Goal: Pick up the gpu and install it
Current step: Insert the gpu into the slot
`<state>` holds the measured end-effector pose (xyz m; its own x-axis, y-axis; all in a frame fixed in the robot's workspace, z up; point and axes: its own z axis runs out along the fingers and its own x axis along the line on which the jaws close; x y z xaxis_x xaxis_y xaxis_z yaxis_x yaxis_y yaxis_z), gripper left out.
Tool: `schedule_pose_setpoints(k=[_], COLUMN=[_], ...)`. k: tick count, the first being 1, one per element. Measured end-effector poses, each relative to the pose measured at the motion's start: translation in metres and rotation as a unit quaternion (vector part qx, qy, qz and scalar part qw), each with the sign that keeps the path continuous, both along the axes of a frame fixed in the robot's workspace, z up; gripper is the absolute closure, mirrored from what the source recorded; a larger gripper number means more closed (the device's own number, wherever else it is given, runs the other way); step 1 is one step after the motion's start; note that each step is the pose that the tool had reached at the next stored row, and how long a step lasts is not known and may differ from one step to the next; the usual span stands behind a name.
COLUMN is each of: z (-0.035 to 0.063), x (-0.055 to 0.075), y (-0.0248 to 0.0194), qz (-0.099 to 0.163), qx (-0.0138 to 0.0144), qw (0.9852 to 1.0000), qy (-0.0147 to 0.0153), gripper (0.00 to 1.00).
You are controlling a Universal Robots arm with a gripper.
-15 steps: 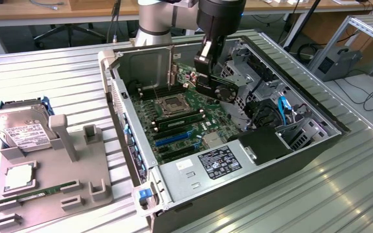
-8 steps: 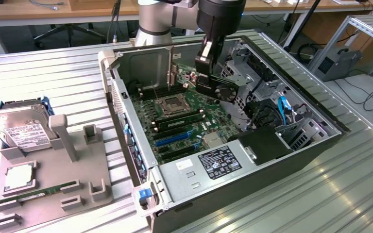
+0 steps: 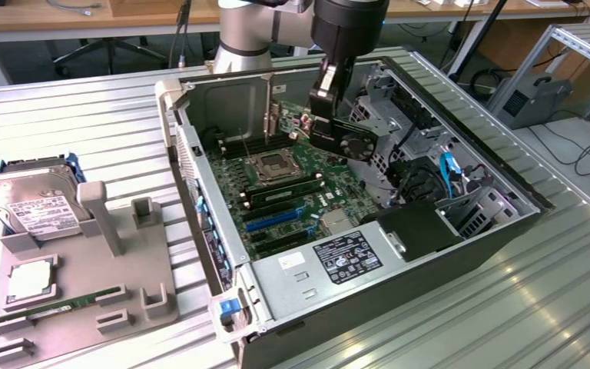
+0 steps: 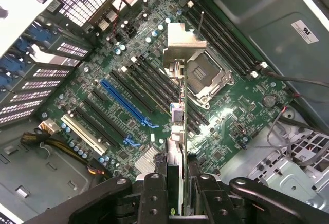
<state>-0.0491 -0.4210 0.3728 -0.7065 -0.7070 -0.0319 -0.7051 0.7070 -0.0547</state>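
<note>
The gpu, a dark card with a black fan, hangs in the air inside the open computer case, above the motherboard. My gripper is shut on its upper edge. In the wrist view the gpu appears edge-on between my two black fingers, and its silver end bracket points away from the camera. It hovers over the board between the blue slot and the empty processor socket, touching neither.
A grey fixture at the exterior view's left holds a hard drive in a blue-tabbed caddy, a processor and a green RAM stick. A labelled power supply and drive cages crowd the case's near end.
</note>
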Motion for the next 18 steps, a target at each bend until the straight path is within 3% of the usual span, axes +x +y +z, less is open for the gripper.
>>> schedule_pose_setpoints(k=[18], z=[0.0], x=[0.0], y=[0.0], qz=[0.028], qx=[0.0], qw=[0.9996], qy=[0.0], gripper=[0.74])
